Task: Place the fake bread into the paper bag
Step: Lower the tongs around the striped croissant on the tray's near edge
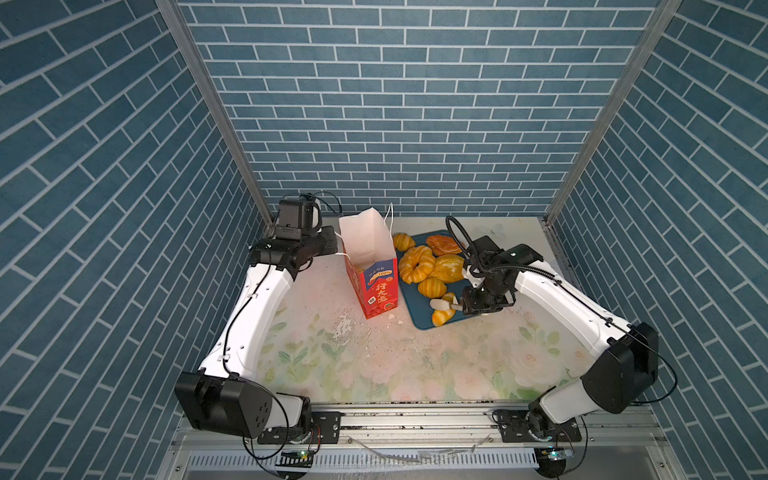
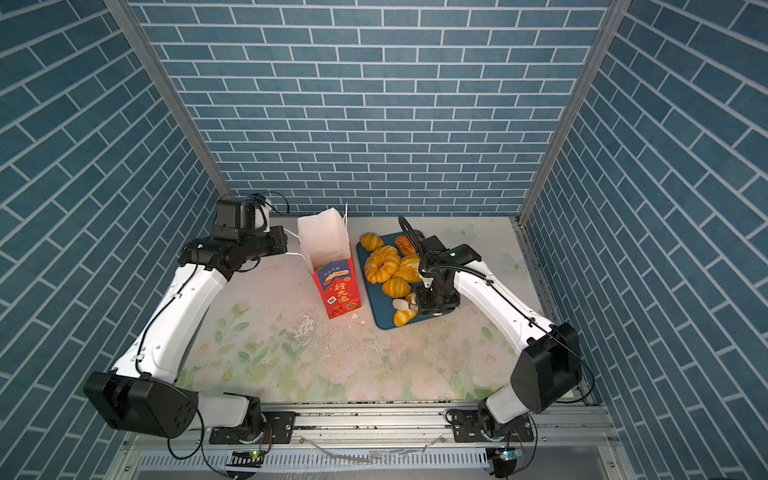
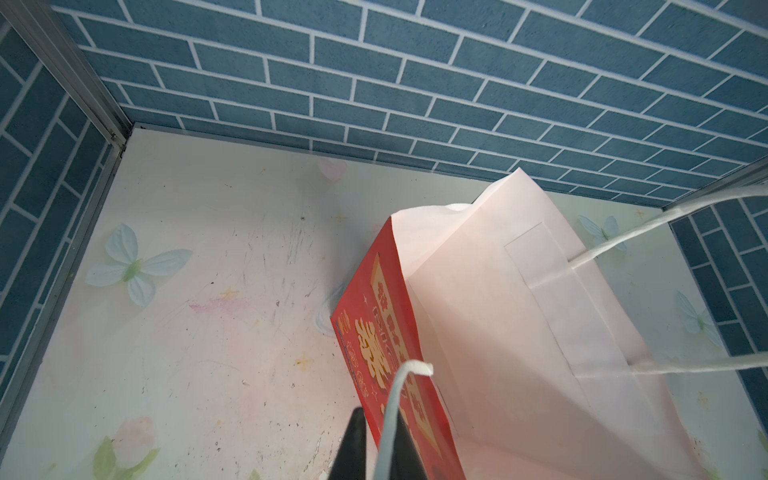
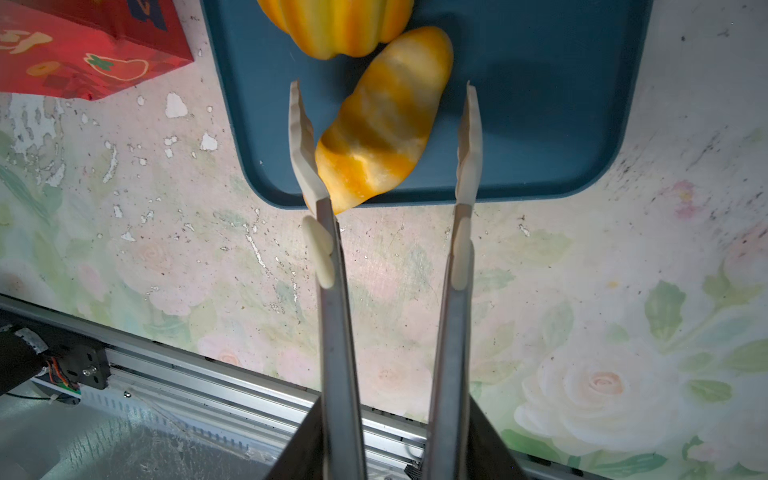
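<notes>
The paper bag (image 1: 380, 291) (image 2: 337, 291) stands upright, red with a white inside (image 3: 498, 332). My left gripper (image 3: 380, 419) (image 1: 332, 242) is shut on its white cord handle (image 3: 395, 395), level with the bag's rim. Fake bread lies on the dark teal tray (image 1: 415, 309) (image 4: 540, 104): a braided ring (image 1: 417, 264), an oval loaf (image 1: 449, 268), a flat reddish pastry (image 1: 444, 244) and two ridged buns (image 1: 432, 286) (image 1: 404, 242). My right gripper (image 4: 395, 440) (image 1: 468, 305) is shut on metal tongs (image 4: 336, 311). Their cream tips straddle a croissant (image 4: 382, 124) (image 1: 441, 318) at the tray's near edge; one tip touches it.
White flakes and scuffs (image 1: 345, 328) litter the floral tabletop in front of the bag. Blue brick walls close in the back and both sides. A metal rail (image 1: 415, 419) runs along the front edge.
</notes>
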Available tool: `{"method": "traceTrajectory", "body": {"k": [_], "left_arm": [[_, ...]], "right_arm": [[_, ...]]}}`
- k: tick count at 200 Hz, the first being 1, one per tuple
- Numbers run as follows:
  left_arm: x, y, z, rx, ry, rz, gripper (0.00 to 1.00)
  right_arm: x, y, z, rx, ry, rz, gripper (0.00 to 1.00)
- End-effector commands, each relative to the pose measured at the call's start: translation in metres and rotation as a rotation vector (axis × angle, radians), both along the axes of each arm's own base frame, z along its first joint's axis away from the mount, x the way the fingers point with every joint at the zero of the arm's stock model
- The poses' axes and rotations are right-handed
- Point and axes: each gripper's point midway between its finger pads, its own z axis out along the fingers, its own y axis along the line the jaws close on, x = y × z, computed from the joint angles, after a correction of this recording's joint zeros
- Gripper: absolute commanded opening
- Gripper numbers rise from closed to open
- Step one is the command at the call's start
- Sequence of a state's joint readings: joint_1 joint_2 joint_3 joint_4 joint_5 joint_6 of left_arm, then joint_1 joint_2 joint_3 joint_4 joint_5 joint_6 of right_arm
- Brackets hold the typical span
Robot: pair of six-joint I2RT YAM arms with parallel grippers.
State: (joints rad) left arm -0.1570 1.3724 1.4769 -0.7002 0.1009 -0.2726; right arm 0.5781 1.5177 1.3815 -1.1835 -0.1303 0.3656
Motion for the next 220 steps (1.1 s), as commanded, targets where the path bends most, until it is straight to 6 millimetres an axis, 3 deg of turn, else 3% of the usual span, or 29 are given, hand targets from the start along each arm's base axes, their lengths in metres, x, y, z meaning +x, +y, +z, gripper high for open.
{"method": "traceTrajectory", "body": {"k": [1, 58, 85, 168, 206, 220], "left_arm": [[-0.003, 0.004, 0.010, 0.015, -0.015, 0.005, 0.12], [-0.004, 0.004, 0.013, 0.008, -0.026, 0.006, 0.12], [-0.005, 0.005, 0.012, 0.012, -0.023, 0.008, 0.12], [-0.005, 0.005, 0.009, 0.023, -0.012, 0.006, 0.12], [-0.004, 0.005, 0.008, 0.016, -0.011, 0.005, 0.12], [-0.004, 0.005, 0.008, 0.016, -0.012, 0.006, 0.12]], "right_arm": [[0.003, 0.002, -0.006, -0.007, 0.008, -0.043, 0.45], [-0.005, 0.005, -0.018, -0.038, 0.040, -0.025, 0.45], [-0.005, 0.000, -0.020, -0.065, 0.044, -0.032, 0.40], [0.015, -0.038, -0.004, -0.155, -0.073, -0.121, 0.29], [0.024, -0.048, -0.004, -0.197, -0.086, -0.110, 0.30], [0.028, -0.052, -0.005, -0.208, -0.088, -0.115, 0.36]]}}
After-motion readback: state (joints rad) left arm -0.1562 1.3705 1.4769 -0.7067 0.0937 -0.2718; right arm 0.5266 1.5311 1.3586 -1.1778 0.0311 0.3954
